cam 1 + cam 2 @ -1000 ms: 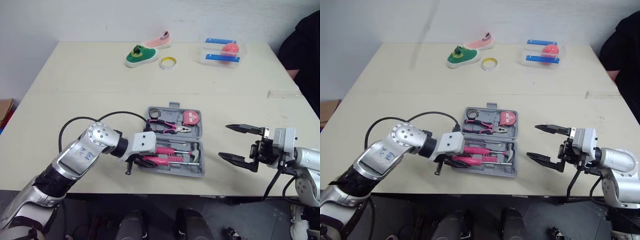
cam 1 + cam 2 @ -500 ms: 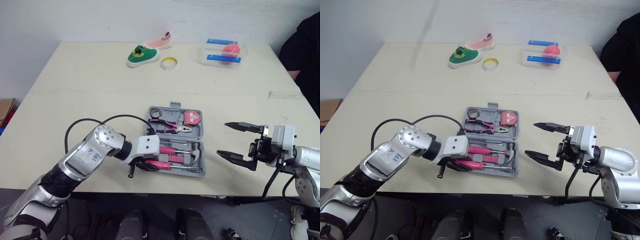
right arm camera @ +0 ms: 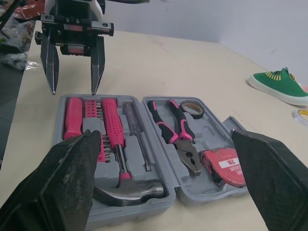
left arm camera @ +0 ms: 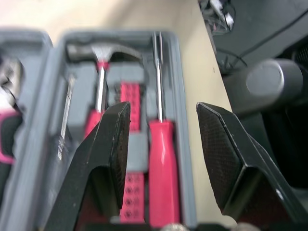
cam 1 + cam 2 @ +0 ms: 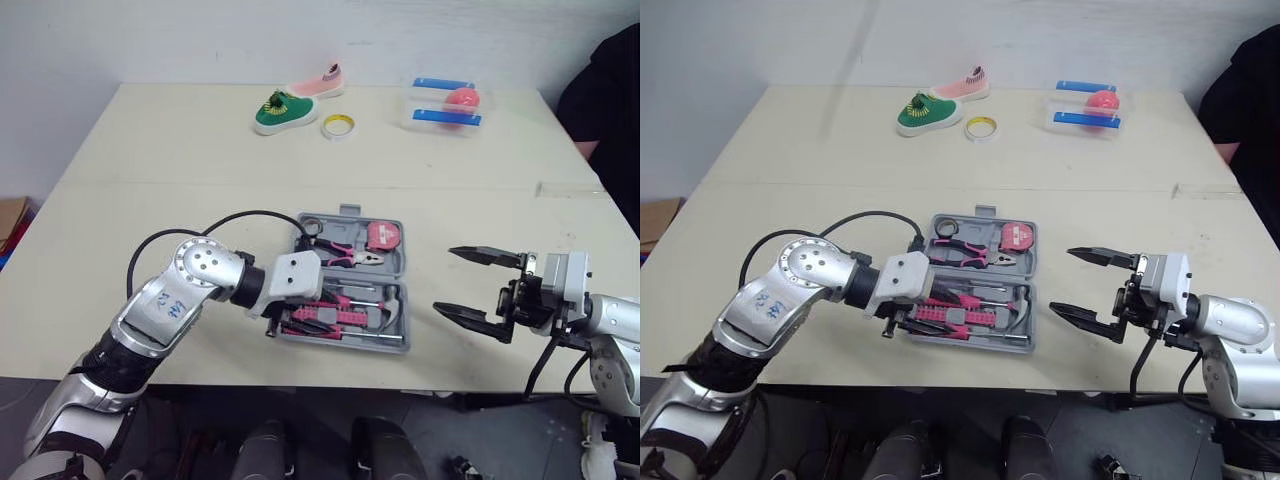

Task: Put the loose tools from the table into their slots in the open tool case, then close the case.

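Left wrist view looks straight down the left end effector [image 4: 163, 111], whose 2 black fingers stand spread, gripping nothing, with the pink-handled screwdriver [image 4: 162, 163] lying between them in the near half of the tool case [image 5: 347, 211]. A second ago this end effector sat lower, at the case's near-left corner; since then the arm has swung in, so the wrist now hangs over the left end of the case's near half. The right end effector [image 5: 445, 280] has not moved: it hovers to the right of the case, well apart from it, fingers wide open and empty.

The screwdriver looks seated along the case's near rim, so I judge that it is released into its slot. No loose tool shows on the table [image 5: 200, 180] beside the case, so the filling is probably done, and what remains is to back the fingers out and fold 1 half onto the other.

The case lies open in 2 halves. The near half holds the screwdriver, a pink bit rack [image 4: 130, 101], a slimmer driver and the hammer [image 4: 103, 50]. The far half holds pliers [image 3: 175, 130], a tape measure [image 3: 224, 166] and a dark tape roll [image 3: 192, 109]. Far beyond the case, a clear box [image 5: 445, 103] holds a pink ball.
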